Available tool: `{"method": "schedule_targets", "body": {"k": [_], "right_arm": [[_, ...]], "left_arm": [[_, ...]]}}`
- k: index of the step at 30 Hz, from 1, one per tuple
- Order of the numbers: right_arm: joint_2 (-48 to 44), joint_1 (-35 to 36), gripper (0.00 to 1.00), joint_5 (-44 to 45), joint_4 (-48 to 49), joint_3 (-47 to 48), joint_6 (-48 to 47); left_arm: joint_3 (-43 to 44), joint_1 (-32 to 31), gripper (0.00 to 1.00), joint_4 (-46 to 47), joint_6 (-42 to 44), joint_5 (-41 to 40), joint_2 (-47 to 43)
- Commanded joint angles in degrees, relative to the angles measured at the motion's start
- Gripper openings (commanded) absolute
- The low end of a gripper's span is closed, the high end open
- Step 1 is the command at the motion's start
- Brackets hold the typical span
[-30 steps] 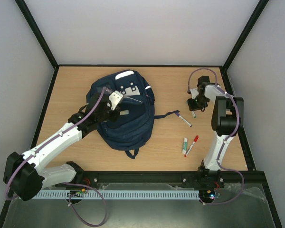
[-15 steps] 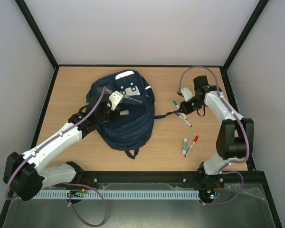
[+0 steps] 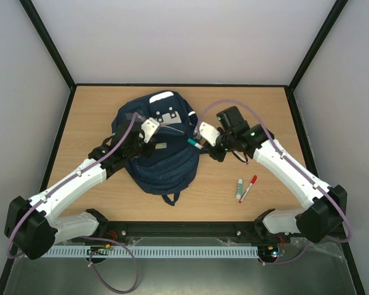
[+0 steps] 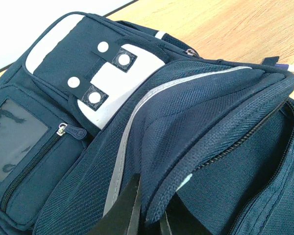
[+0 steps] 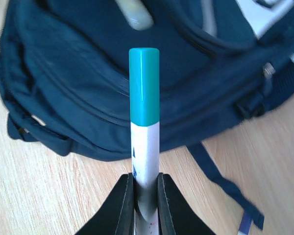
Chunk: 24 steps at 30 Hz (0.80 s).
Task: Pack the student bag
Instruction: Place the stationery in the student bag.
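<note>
The student bag (image 3: pixel 166 163) lies left of centre on the table (image 3: pixel 252 104), its zip open. The left gripper (image 4: pixel 148 215) is clamped on the opening's edge, lifting it. The right gripper (image 5: pixel 146 193) is closed on a teal-capped marker (image 5: pixel 144 112) at the bag's right edge, not yet inside. A green-capped marker (image 3: pixel 239 188) and a red marker (image 3: pixel 248 187) lie unpacked on the table. Judged partway done.

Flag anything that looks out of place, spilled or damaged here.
Nothing is spilled or damaged. A green marker and a red marker lie loose on the table right of the backpack, not yet packed. The right gripper holds a teal-capped marker beside the backpack.
</note>
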Motion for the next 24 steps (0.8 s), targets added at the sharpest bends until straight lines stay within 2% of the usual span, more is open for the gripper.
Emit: {"method": "schedule_targets", "body": {"k": [1, 6, 11, 18, 24], "right_arm": [[-1.5, 8.5, 0.03, 7.0, 0.8, -1.0, -7.0], [-0.5, 20.2, 0.03, 16.7, 4.5, -2.2, -10.9], [3.1, 30.1, 0.03, 32.3, 11.2, -4.0, -15.9], [9.6, 32.4, 0.01, 42.2, 23.4, -2.9, -20.7], [13.0, 32.4, 0.01, 46.5, 34.2, -4.9, -27.0]], "left_arm": [[0.5, -0.7, 0.07, 4.9, -1.0, 1.9, -0.7], [0.5, -0.9, 0.07, 4.8, -1.0, 1.9, -0.7], [0.4, -1.0, 0.07, 4.8, -0.9, 1.7, -0.7], [0.3, -1.0, 0.07, 4.7, -1.0, 1.7, -0.7], [0.3, -1.1, 0.07, 4.7, -1.0, 1.8, -0.7]]}}
